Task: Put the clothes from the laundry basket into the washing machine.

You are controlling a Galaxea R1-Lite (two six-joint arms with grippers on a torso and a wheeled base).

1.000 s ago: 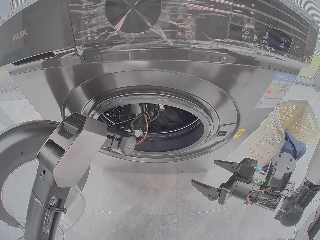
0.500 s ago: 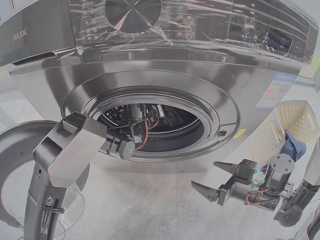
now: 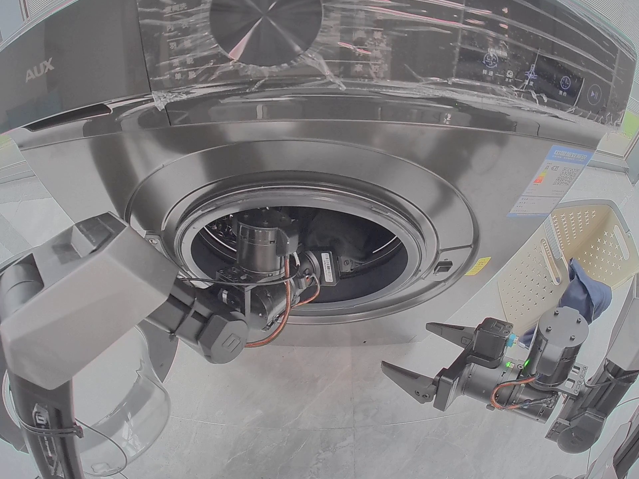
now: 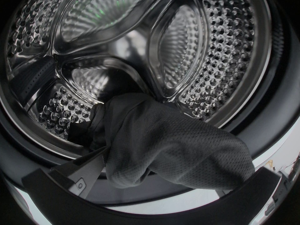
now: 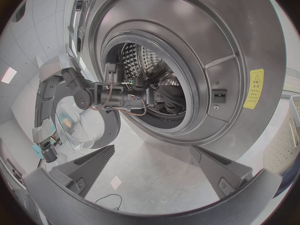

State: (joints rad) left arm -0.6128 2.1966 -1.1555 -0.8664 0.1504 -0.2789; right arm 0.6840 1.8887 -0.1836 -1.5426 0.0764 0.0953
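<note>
A dark grey mesh garment (image 4: 175, 150) lies inside the washing machine drum (image 4: 228, 47), bunched up at the door lip. My left gripper (image 4: 156, 160) is at the drum mouth with its jaws spread; one finger (image 4: 86, 171) shows beside the cloth and the other is hidden under it. From the head view the left gripper (image 3: 343, 261) sits just inside the opening, with the garment (image 3: 339, 231) behind it. My right gripper (image 3: 407, 344) hangs open and empty in front of the machine, low on the right. A blue garment (image 3: 586, 294) hangs over the cream laundry basket (image 3: 592, 234).
The round glass door (image 3: 133, 407) stands swung open at the left, beside my left arm. Grey tiled floor (image 3: 319, 394) lies between the machine front and my right gripper. The door latch (image 5: 219, 95) sits on the right side of the opening.
My left arm has drawn back out of the drum toward the lower left, so its wrist now sits at the opening. The right arm has stayed put.
</note>
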